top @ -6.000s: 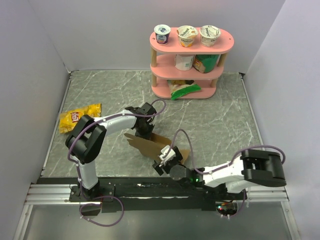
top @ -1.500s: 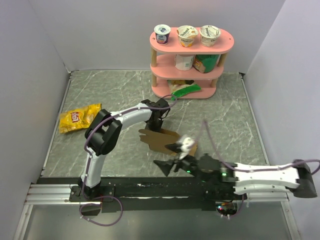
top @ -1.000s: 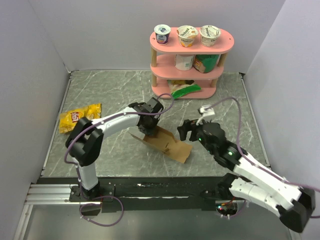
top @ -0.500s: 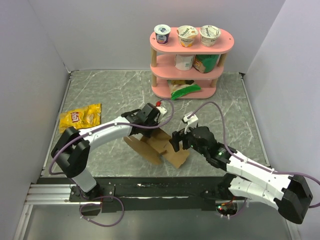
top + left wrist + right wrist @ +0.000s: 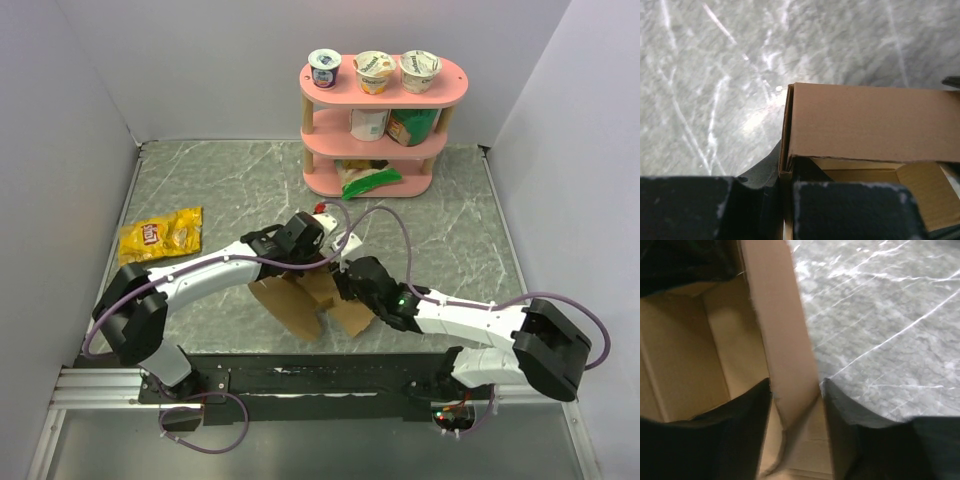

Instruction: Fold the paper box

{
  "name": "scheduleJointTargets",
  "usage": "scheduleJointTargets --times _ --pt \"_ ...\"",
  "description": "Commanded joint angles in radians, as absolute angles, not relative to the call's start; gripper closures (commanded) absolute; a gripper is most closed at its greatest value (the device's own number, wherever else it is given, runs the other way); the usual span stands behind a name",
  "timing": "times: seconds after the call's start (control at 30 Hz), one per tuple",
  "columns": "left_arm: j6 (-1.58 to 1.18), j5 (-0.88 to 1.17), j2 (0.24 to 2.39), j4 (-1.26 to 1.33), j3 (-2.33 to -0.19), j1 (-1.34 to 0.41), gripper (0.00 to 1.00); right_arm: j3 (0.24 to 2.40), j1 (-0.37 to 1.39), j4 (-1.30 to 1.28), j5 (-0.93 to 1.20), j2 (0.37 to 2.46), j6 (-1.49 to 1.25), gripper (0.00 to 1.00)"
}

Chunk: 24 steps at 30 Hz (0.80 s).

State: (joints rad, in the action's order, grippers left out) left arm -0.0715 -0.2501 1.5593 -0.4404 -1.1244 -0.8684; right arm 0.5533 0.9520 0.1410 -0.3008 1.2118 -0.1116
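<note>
The paper box (image 5: 295,305) is plain brown cardboard, half raised, with walls and flaps standing up in the middle of the table. My left gripper (image 5: 305,240) reaches it from the far side. In the left wrist view the left gripper (image 5: 785,197) is shut on a doubled side wall of the paper box (image 5: 865,120). My right gripper (image 5: 345,283) is at the box's right side. In the right wrist view the right gripper (image 5: 796,385) is open, its fingers (image 5: 740,420) astride an upright flap that nearly fills the gap. The inside of the paper box (image 5: 725,330) lies to the left.
A pink three-tier shelf (image 5: 385,100) with yogurt cups and packets stands at the back. A green packet (image 5: 370,180) sticks out of its lowest tier. A yellow snack bag (image 5: 160,235) lies at the left. Grey walls enclose the marble table (image 5: 230,180).
My right gripper has swung in leftward onto the box's right flap and its jaws have narrowed around it. My left gripper has kept its hold while the box shifted slightly.
</note>
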Motion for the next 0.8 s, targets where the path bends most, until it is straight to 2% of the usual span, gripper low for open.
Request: scheduleJointTargets --times 0.0,0.07,0.2,0.43,0.6,0.63,0.67,0.7,0.77 --pt "-0.113 -0.333 1.548 -0.422 -1.134 -0.876 0.99 0.637 0.983 0.186 -0.379 1.242 -0.123 0.70" --pt "-0.123 -0.351 1.554 -0.416 -1.128 -0.879 0.99 0.638 0.985 0.183 -0.379 1.259 -0.133 0.89" --pt "-0.135 -0.434 1.565 -0.399 -1.111 -0.887 0.99 0.634 0.988 0.184 -0.348 1.258 -0.147 0.93" --pt "-0.172 -0.544 1.609 -0.364 -1.104 -0.926 0.99 0.615 0.989 0.215 -0.233 1.229 -0.169 0.93" --pt "-0.193 -0.534 1.646 -0.367 -1.120 -0.931 0.99 0.624 0.988 0.200 -0.210 1.239 -0.184 0.93" --pt "-0.202 -0.529 1.661 -0.380 -1.129 -0.931 0.96 0.635 0.986 0.187 -0.222 1.249 -0.192 0.93" --pt "-0.209 -0.520 1.667 -0.408 -1.144 -0.931 0.88 0.644 0.983 0.151 -0.238 1.274 -0.198 0.93" --pt "-0.218 -0.517 1.672 -0.417 -1.150 -0.931 0.70 0.661 0.979 0.141 -0.250 1.288 -0.205 0.94" --pt "-0.222 -0.480 1.666 -0.426 -1.149 -0.930 0.45 0.669 0.974 0.127 -0.264 1.327 -0.215 0.94"
